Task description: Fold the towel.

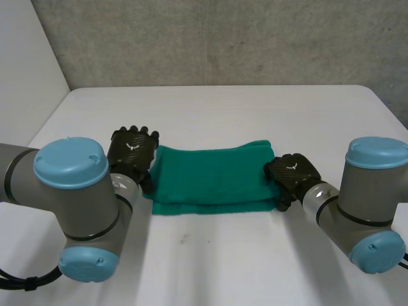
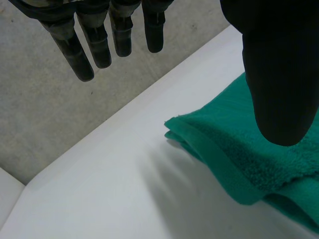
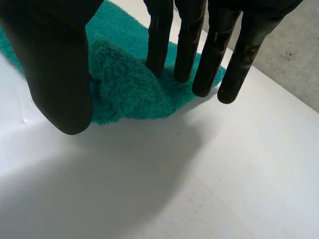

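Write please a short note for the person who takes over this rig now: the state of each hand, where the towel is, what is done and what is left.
Left hand: open, fingers straight, at the left end of the towel, holding nothing.
Right hand: at the towel's right end, where the cloth is bunched up; whether it grips is unclear.
Towel: green, lying as a long strip in the middle of the white table, between the two hands.
Done: it lies in layers, so at least one fold is made.
Left: probably a fold end to end; check the right hand's grip first.
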